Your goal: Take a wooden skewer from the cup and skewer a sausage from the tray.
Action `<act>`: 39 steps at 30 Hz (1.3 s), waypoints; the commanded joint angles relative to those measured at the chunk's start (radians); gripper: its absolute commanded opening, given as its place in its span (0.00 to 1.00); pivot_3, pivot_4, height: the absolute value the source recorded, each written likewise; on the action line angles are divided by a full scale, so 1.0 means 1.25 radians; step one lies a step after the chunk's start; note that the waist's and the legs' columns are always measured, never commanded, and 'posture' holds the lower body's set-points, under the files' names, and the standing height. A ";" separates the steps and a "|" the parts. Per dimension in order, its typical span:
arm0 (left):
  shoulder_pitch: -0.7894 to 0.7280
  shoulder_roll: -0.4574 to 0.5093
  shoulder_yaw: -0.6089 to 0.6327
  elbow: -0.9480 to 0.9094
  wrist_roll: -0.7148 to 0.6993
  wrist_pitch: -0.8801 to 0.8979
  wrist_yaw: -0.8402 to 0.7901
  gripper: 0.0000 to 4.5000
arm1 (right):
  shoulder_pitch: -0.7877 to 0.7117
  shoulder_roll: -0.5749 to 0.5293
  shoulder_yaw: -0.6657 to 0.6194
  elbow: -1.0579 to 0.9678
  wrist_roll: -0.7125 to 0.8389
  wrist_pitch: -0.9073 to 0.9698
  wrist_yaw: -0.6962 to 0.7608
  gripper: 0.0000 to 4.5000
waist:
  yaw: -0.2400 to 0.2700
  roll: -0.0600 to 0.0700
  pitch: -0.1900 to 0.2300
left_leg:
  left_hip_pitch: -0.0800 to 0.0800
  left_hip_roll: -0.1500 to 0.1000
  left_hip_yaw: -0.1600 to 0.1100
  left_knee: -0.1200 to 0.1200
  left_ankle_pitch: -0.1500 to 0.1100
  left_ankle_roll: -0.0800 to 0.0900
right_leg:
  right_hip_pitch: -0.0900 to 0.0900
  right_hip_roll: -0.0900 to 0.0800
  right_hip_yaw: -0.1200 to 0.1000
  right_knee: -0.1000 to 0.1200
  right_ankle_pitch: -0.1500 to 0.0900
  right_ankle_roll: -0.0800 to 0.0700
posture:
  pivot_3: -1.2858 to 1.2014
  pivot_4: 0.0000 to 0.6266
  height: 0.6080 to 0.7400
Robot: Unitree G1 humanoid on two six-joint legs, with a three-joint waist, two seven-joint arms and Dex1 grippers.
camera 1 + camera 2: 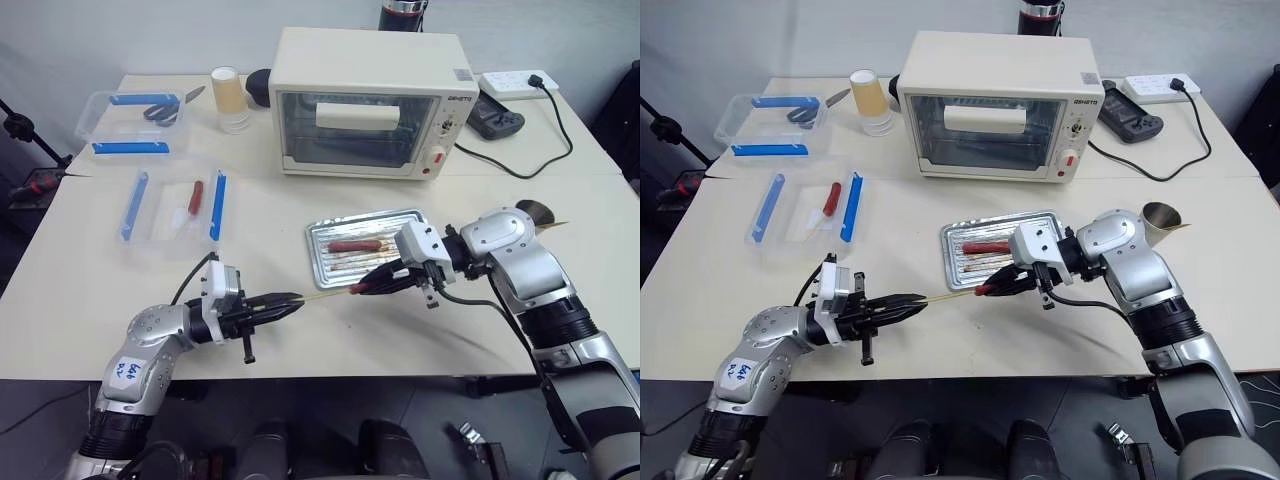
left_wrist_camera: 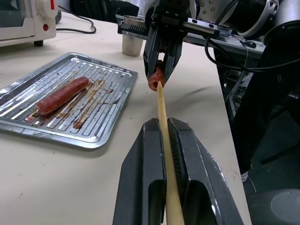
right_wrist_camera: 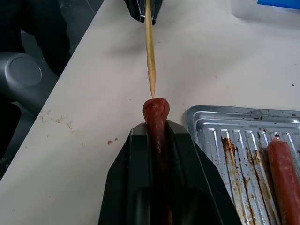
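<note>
My left gripper [image 1: 290, 299] is shut on a thin pale wooden skewer [image 2: 165, 131], which points level toward my right gripper [image 1: 385, 280]. That gripper is shut on a reddish-brown sausage [image 3: 156, 115], held just off the front edge of the silver tray [image 1: 318, 262]. The skewer's tip [image 3: 151, 91] meets the sausage's free end; whether it has pierced it I cannot tell. A second sausage [image 1: 355, 244] lies in the tray. The grey metal cup [image 1: 1161, 218] stands behind my right arm, partly hidden.
A cream toaster oven [image 1: 365, 100] stands behind the tray. A paper cup [image 1: 228, 97] and clear plastic boxes with blue clips [image 1: 175, 205] sit to the left. A power strip [image 1: 518, 83] and a black controller [image 1: 495, 122] lie at the back right.
</note>
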 commanded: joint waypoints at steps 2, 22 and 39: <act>0.009 -0.003 -0.001 -0.010 0.010 -0.001 0.019 0.00 | -0.002 0.001 -0.016 -0.044 0.036 -0.005 0.032 0.03 | 0.000 0.000 0.000 | 0.000 0.000 0.000 0.000 0.000 0.000 | 0.000 0.000 0.000 0.000 0.000 0.000 | 0.52 0.24 1.00; -0.021 -0.026 -0.029 -0.014 0.015 0.015 0.024 0.00 | -0.002 0.016 -0.010 -0.054 0.039 -0.002 0.031 0.03 | 0.000 0.000 0.000 | 0.000 0.000 0.000 0.000 0.000 0.000 | 0.000 0.000 0.000 0.000 0.000 0.000 | 0.52 0.24 1.00; -0.058 -0.042 -0.052 -0.010 0.020 0.039 0.021 0.00 | -0.003 0.022 -0.007 -0.060 0.039 -0.002 0.035 0.03 | 0.000 0.000 0.000 | 0.000 0.000 0.000 0.000 0.000 0.000 | 0.000 0.000 0.000 0.000 0.000 0.000 | 0.52 0.24 1.00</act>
